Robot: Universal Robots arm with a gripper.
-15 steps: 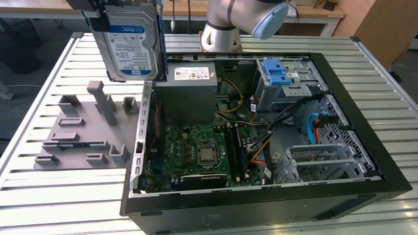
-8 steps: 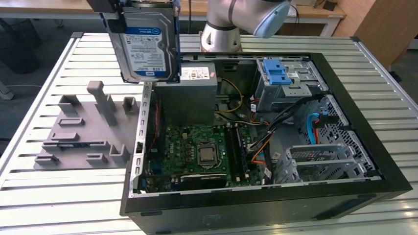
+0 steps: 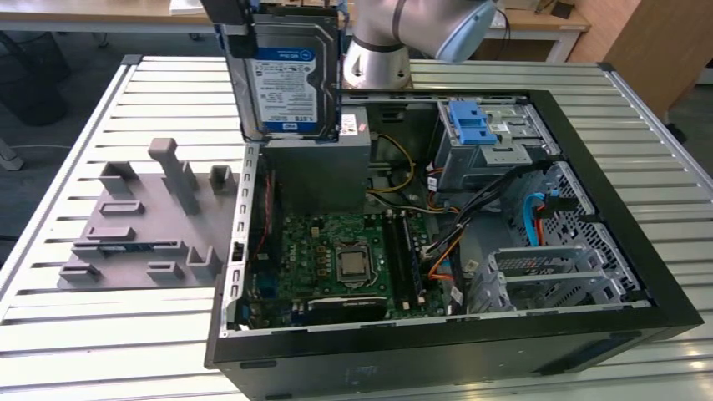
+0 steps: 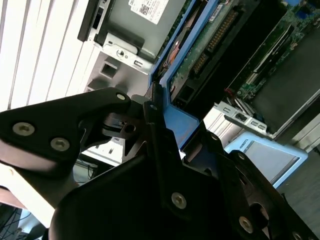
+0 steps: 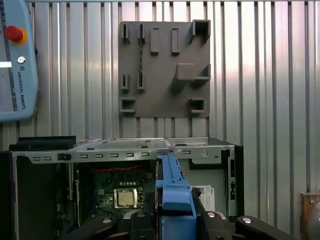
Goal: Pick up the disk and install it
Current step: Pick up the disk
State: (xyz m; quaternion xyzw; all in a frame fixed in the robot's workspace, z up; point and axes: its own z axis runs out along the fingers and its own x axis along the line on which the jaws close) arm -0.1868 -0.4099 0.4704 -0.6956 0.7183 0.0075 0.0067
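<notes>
- End effector (image 5: 172, 221) pinching the disk (image 3: 292, 79): in both wrist views the black fingers (image 4: 112, 97) clamp against its blue side rails, with the rail edge standing up between them.
- Disk is in the air, upright, label facing the exterior camera. It is clear of the computer case (image 3: 446, 334), above the case's far corner on the exterior view's left.
- Directly under the disk is the grey power supply (image 3: 317, 171). There is a visible gap and no contact.
- Case lies on its side, open, on the slatted metal tabletop (image 3: 67, 334).
- Motherboard (image 3: 334, 259) takes up the near part of the case on the exterior view's left, CPU socket (image 3: 354, 266) exposed.
- Blue latch (image 3: 473, 124) sits on the drive bay at the far side, toward the exterior view's right. A metal drive cage (image 3: 557, 276) is near, on the same side.
- Grey fixture plate (image 3: 145, 221) with upright pegs and slots lies flat on the tabletop just beside the case, on the exterior view's left.
- Robot arm (image 3: 412, 33) rises behind the far edge of the case.
- In the first wrist view, a teach pendant (image 5: 15, 65) with a red stop button (image 5: 14, 34) lies on the tabletop beyond the case, apart from the fixture plate.
</notes>
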